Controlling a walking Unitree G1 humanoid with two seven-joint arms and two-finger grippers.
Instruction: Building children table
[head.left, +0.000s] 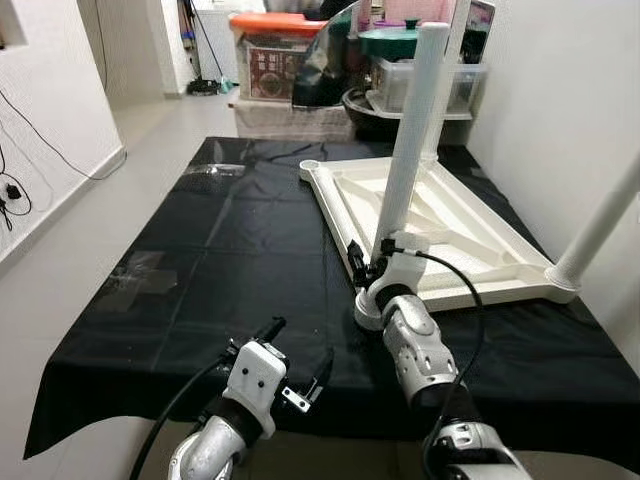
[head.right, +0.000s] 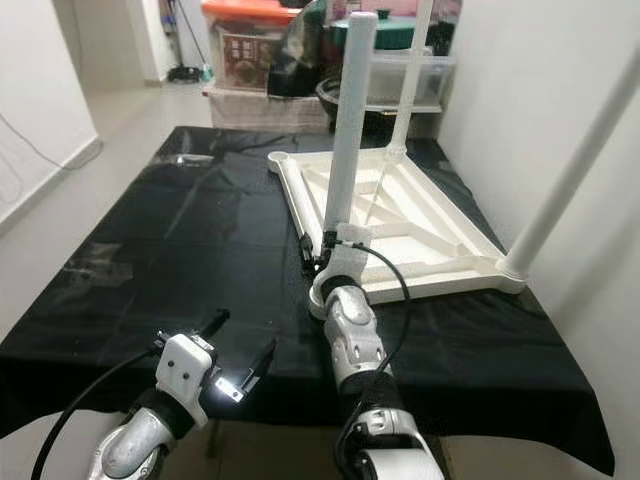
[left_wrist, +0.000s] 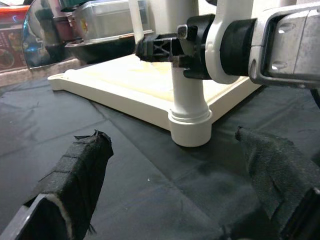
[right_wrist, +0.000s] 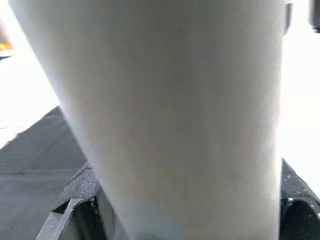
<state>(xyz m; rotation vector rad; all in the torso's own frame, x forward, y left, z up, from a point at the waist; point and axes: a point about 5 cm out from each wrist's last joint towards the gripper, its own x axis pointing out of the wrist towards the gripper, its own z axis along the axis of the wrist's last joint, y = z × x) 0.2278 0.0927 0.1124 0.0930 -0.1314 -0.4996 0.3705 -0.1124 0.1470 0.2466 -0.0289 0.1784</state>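
White plastic kids' tabletop (head.left: 440, 225) lies upside down on right half of black sheet, ribbed underside up. White round leg (head.left: 410, 140) stands upright in near-left corner socket; second white leg (head.left: 600, 225) rises, tilted, from near-right corner. Far-left socket (head.left: 309, 166) open.

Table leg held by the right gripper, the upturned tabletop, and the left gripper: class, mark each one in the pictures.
table leg (head.left: 412, 130), left eye view, middle of the white shaft.
tabletop (head.left: 455, 228), left eye view, ribbed underside.
left gripper (left_wrist: 175, 165), left wrist view, midway between its open fingertips.
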